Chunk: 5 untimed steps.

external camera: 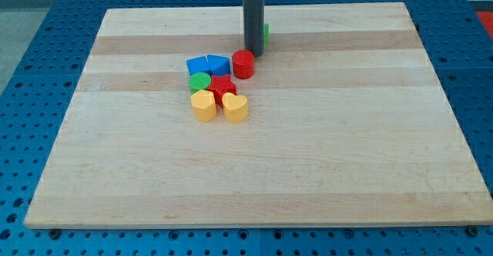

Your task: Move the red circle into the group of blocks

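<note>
Red circle (243, 63) at the cluster's upper right edge, toward the desk's (347, 156) top edge.
Tool is a bare rod with nothing to open or close; my tip (253, 52) stands just above-right of the circle, nearly touching. Blue blocks (208, 65), green circle (200, 82), red block (223, 88) and yellow blocks (219, 106) lie below-left, so the push should run that way.

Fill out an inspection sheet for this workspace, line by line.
Surface: bare wooden board, lying on a blue perforated table.
Job's things: red circle at the cluster's upper right, beside the blue block; below them green circle, red block, yellow block, yellow heart.
Clutter: green block, mostly hidden behind the rod.
Grippers: none; my tip stands just above and right of the red circle.
Cables: nothing seen.
Surroundings: a red thing at the top right edge, beyond the blue table; grey floor at the top corners.
</note>
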Available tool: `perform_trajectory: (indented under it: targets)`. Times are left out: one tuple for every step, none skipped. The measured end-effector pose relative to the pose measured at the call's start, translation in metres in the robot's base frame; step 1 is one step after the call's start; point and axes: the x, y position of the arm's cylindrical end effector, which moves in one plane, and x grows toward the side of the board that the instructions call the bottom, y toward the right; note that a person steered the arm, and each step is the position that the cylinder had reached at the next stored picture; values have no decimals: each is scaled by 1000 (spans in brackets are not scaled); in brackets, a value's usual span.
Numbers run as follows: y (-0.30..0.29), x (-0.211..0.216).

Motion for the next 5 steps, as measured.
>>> perform_trajectory:
  targets:
    - [0, 27]
    - [0, 41]
    - [11, 41]
    - [46, 44]
    - [36, 70]
